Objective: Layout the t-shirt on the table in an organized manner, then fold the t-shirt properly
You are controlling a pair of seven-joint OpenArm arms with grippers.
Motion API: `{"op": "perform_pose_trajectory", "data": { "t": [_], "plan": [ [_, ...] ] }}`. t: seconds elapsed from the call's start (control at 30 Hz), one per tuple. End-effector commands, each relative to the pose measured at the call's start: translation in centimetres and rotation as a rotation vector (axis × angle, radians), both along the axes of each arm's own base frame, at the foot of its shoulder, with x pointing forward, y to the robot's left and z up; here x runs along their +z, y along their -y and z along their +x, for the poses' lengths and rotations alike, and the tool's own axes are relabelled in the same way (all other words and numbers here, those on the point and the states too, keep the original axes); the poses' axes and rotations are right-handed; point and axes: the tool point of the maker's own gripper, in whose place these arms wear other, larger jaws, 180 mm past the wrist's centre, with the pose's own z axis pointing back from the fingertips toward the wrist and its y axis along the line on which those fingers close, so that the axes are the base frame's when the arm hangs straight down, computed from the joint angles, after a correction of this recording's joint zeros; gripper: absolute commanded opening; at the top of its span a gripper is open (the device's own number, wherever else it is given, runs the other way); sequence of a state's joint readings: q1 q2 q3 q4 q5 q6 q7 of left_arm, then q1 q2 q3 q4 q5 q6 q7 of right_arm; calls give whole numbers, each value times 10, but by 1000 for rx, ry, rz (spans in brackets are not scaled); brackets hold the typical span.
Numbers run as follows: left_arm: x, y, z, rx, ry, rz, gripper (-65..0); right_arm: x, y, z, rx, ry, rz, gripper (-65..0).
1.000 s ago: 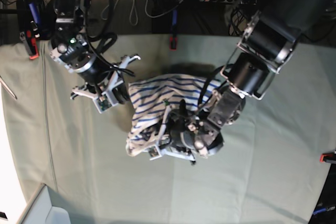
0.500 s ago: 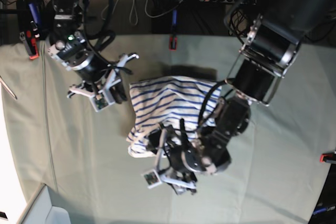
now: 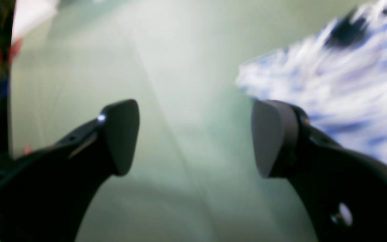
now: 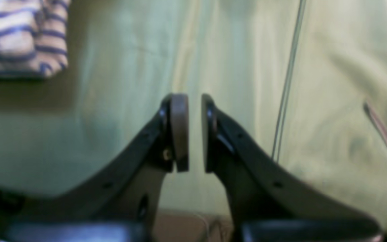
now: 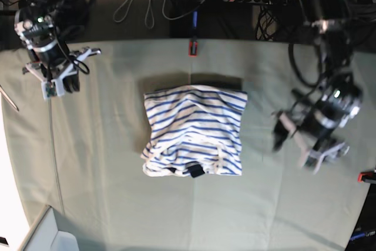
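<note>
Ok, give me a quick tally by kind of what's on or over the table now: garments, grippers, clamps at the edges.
Striped t-shirt, folded, on the table: 1
Grippers, left gripper open, right gripper nearly shut, both clear of the cloth: 2
Red clamps at the table's edges: 3
Total: 6

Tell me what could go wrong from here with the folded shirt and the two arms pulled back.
1. The t-shirt lies in a compact fold, but its near edge looks bunched and uneven, so it may count as untidy or spring open.
2. The left tool is blurred, open, close beside the shirt's edge in the left wrist view; a stray sweep could snag the cloth.
3. The right tool hangs nearly shut above the table; dipping lower might ruck its cover.
</note>
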State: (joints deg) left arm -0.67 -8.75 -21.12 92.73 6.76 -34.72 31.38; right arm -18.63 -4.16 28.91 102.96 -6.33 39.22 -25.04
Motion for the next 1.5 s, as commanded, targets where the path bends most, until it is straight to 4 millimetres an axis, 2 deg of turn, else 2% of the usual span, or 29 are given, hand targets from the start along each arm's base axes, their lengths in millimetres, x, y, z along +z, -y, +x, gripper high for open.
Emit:
{"op": "perform_pose_trajectory", "data": {
  "t": [0.0,0.03,0.1,0.2,0.23,0.3,0.4,0.53,0.63,0.73,0.83,0.93,0.97,1.07,1.13,1.27,1.37,1.47],
  "plan": [
    [6,-18,-9,45,23,3,-148,6,0,-2,5,23,5,-595],
    [-6,-37,-30,101,-14,8,-148,2,1,-9,-7,7,10,-595],
    [-26,-62,-65,172,-84,20,-148,-4,-1,-19,-18,-14,22,-595],
    [-57,-86,-125,262,-202,27,-155,-11,-7,-31,-21,-40,40,-595],
    [-63,-96,-144,304,-230,28,-181,-13,-9,-35,-23,-47,45,-595],
    [-73,-108,-178,379,-279,22,-260,-17,-11,-43,-33,-69,53,-595],
    [-85,-122,-230,507,-346,2,-421,-27,-18,-63,-44,-117,74,-595],
    [-104,-128,-282,611,-439,-25,-639,-37,-19,-89,-45,-179,75,-596],
    [-135,-117,-310,634,-534,-85,-639,-50,-25,-110,-40,-240,96,-596],
    [-175,-101,-329,669,-632,-190,-650,-76,-40,-132,-36,-325,155,-597],
    [-212,-88,-325,683,-702,-292,-650,-111,-54,-157,-58,-427,234,-597],
    [-254,-63,-318,668,-750,-422,-650,-150,-77,-182,-81,-544,335,-597],
    [-268,-49,-317,644,-772,-465,-650,-161,-88,-189,-85,-571,374,-597],
    [-294,-14,-320,580,-804,-539,-650,-186,-115,-203,-96,-601,464,-597],
    [-306,-7,-327,622,-797,-512,-650,-200,-128,-209,-113,-588,523,-597],
    [-316,-27,-339,688,-757,-281,-650,-234,-115,-224,-293,-573,433,-597],
    [-320,-18,-343,679,-771,-180,-650,-255,-89,-246,-435,-581,242,-597],
    [-322,-10,-341,640,-780,-157,-650,-254,-55,-268,-516,-553,-41,-596]
  ]
}}
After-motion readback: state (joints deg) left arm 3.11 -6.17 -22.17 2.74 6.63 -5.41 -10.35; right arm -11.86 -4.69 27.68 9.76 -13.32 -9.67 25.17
